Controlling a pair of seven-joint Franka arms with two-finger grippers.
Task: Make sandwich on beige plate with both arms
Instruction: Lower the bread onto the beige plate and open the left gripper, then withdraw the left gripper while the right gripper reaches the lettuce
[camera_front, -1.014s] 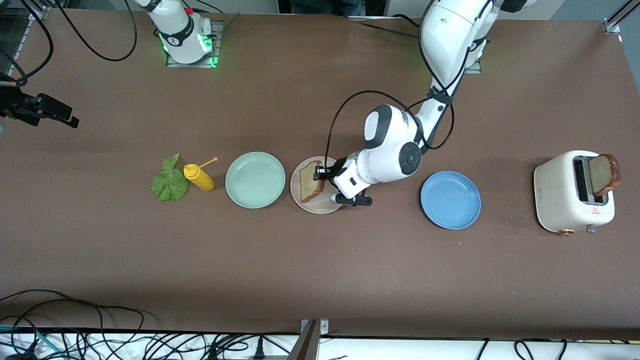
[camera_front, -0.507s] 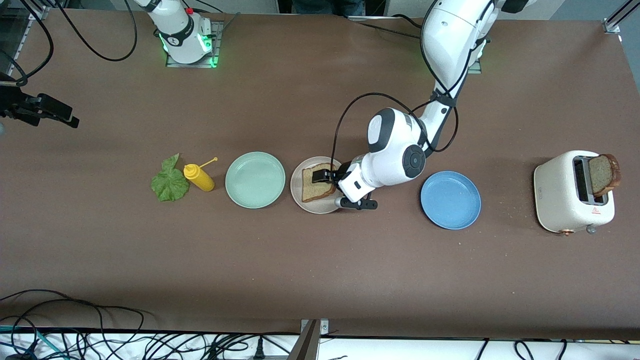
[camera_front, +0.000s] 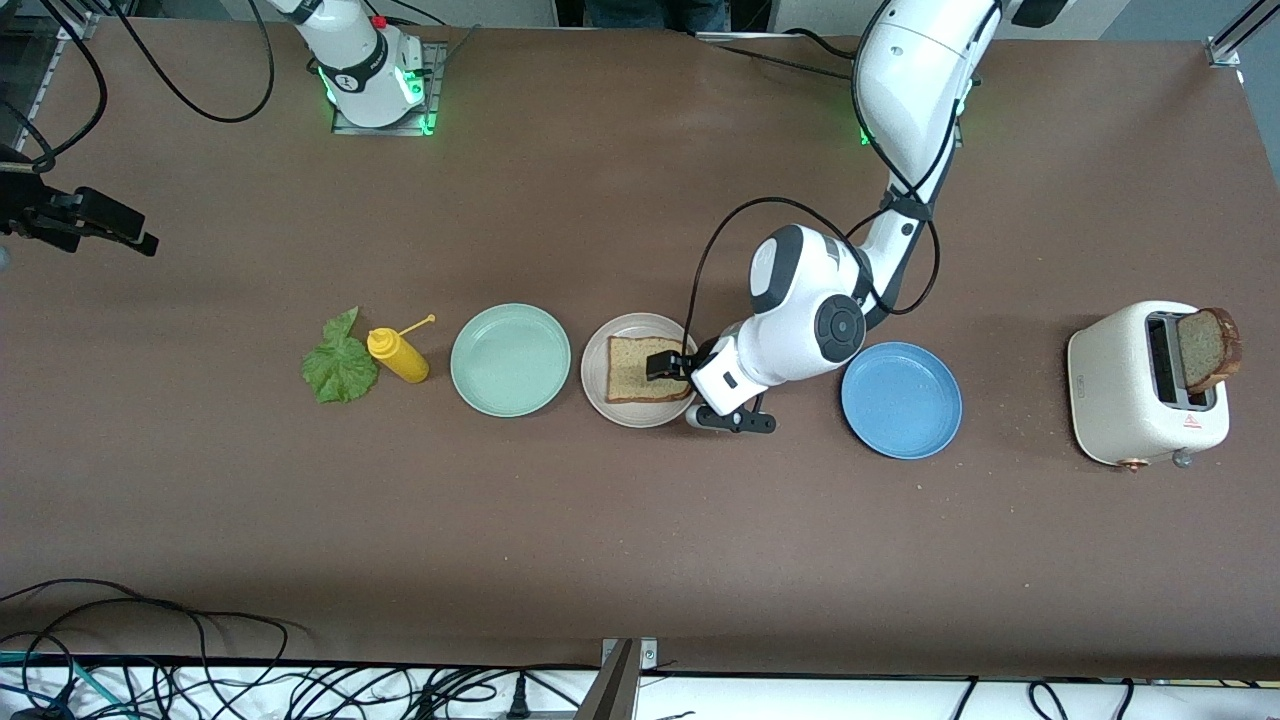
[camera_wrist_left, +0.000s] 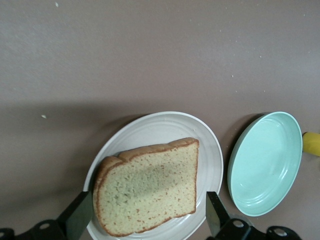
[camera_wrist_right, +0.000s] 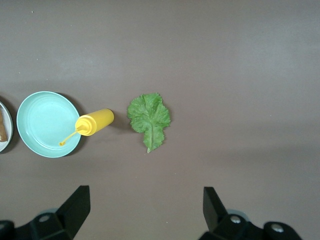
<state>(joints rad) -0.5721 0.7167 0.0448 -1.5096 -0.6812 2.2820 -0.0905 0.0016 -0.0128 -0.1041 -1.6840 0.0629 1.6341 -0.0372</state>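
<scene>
The bread slice (camera_front: 646, 369) lay flat on the beige plate (camera_front: 597, 380), and the left gripper (camera_front: 668, 364) hovered just over the slice's edge toward the left arm's end of the desk (camera_front: 640, 560), its fingers (camera_wrist_left: 80, 218) spread wide on either side of the slice and holding nothing; the next piece looked to be the lettuce leaf (camera_front: 340, 365), lying flat on the desk toward the right arm's end, stem pointing away from the front camera; the right gripper (camera_front: 110, 228) waited up in the air at that same end, fingers (camera_wrist_right: 76, 205) open and empty, so the right arm sat nearer the leaf; between leaf and beige plate stood the yellow squeeze bottle (camera_front: 398, 355), just beside the leaf, and the mint-green plate (camera_front: 510, 360); the second slice (camera_front: 1207, 348) stood upright in the toaster (camera_front: 1140, 390), past the blue plate (camera_front: 901, 400)
</scene>
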